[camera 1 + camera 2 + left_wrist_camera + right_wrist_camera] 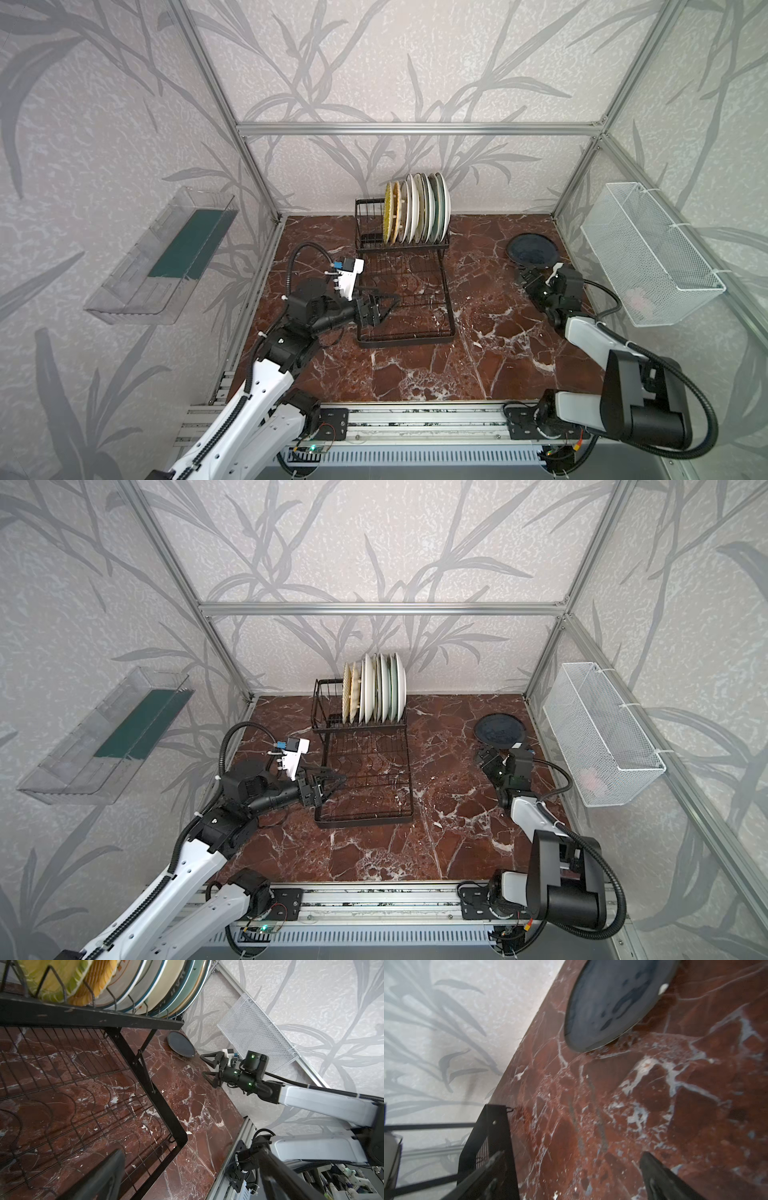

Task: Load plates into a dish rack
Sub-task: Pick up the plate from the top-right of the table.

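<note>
Right wrist view shows the dark blue plate (618, 1001) lying flat on the red marble counter (654, 1095), ahead of the right end effector (571, 1184), whose fingers stand wide apart with nothing between them. In both top views this plate sits near the right wall, below the white mesh basket (648, 253) and well apart from the dish rack (405, 341). The other plates (419, 208) stand upright on edge in the rack's raised upper basket, yellow woven discs at the left end and pale ones packed toward the right. The left end effector (384, 303) hovers over the left side of the lower grid tray, its fingers also apart and holding nothing.

The step in hand looks like picking up the last loose plate with the right arm. A flat plate on a hard counter gives little to grip, so the approach probably ought to come in low and shallow. One finger should go over the near rim and the other work under it, closing only once the rim sits well between them. A pinch at the very lip may let the glazed surface slip, so a deeper bite seems safer.

Once lifted, the plate needs turning upright before it reaches the rack. The open slots appear to be at the left end of the upper basket, beside the woven discs. Lowering it straight down between the wires should keep it from knocking its neighbours.
</note>
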Robot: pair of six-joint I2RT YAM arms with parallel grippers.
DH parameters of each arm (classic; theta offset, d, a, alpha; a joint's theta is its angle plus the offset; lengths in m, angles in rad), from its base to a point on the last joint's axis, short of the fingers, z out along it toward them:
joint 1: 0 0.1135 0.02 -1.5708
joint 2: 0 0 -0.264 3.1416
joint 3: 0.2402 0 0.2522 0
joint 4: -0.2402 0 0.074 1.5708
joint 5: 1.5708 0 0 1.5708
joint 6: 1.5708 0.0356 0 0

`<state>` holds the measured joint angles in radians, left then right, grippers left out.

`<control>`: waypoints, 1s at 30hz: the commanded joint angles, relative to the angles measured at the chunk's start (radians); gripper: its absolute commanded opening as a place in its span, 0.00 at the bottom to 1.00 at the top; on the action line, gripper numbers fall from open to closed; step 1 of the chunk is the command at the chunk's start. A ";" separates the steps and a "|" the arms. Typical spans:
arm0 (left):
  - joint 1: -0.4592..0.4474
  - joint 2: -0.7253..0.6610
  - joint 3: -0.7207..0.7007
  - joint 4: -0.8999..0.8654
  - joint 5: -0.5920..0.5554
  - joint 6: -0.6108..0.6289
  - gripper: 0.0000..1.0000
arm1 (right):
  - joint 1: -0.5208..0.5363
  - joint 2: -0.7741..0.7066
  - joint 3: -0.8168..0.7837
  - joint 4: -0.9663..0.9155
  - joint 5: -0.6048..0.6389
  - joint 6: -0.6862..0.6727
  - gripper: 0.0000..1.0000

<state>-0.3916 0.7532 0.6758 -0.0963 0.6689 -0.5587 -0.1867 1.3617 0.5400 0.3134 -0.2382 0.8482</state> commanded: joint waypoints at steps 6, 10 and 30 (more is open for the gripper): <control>0.005 -0.076 -0.024 0.034 0.016 -0.017 0.99 | -0.111 0.287 0.133 0.135 0.028 0.156 0.93; 0.005 -0.078 -0.022 0.023 0.025 -0.011 0.99 | -0.133 0.393 0.213 0.097 0.055 0.160 0.90; 0.005 -0.075 -0.030 0.038 0.023 -0.020 0.99 | -0.157 0.665 0.505 -0.113 0.076 0.296 0.63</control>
<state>-0.3916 0.6868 0.6529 -0.0814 0.6830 -0.5766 -0.3351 1.9781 1.0378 0.3378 -0.1757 1.1156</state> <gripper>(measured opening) 0.991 0.634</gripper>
